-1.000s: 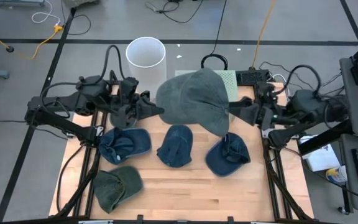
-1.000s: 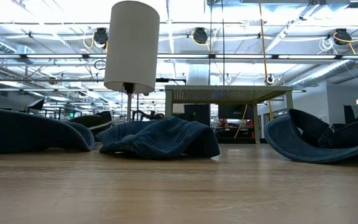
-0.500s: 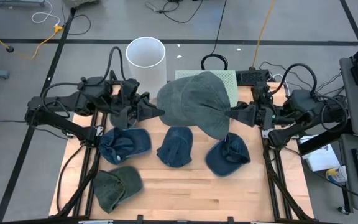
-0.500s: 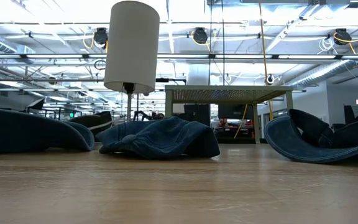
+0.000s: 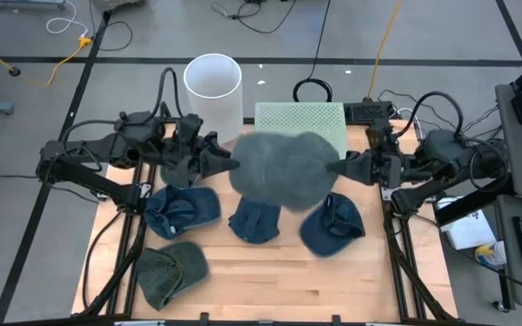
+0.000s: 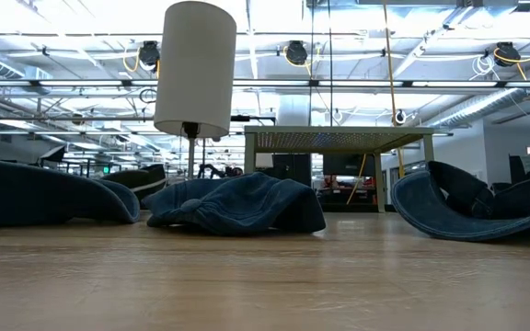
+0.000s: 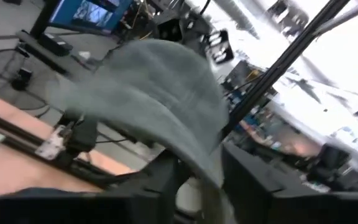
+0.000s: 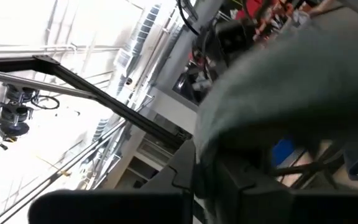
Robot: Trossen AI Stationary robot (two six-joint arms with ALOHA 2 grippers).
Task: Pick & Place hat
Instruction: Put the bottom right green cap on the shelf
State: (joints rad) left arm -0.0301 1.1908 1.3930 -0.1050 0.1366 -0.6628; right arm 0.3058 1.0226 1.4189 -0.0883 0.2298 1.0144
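The grey hat [image 5: 284, 172] hangs in the air over the middle of the table [image 5: 333, 281], blurred as if swinging, stretched between the two arms. From the table's centre it sits at about twelve o'clock, above the far row of hats.

The right gripper [image 5: 341, 167] is at three o'clock of the hat, pressed together and pinching its edge; the right wrist view shows grey cloth [image 8: 303, 81] lying right over that arm's fingers. The left gripper [image 5: 228, 165] is at nine o'clock of the hat, its tips at the cloth. Whether it is gripping the cloth or letting go cannot be told from these views.

Below the hat three dark blue hats lie on the wood: one at seven o'clock [image 5: 181, 210], one at six [image 5: 256, 215], one at five [image 5: 332, 226]. An olive hat [image 5: 170, 272] rests nearer the front edge, at seven o'clock of the table's centre. A white cylinder [image 5: 213, 86] stands at eleven o'clock of the grey hat, and a green perforated stand is at twelve.

As a judgement: the pick is done, the hat being off the table. The placing is still to come, and the other five hats look untouched.
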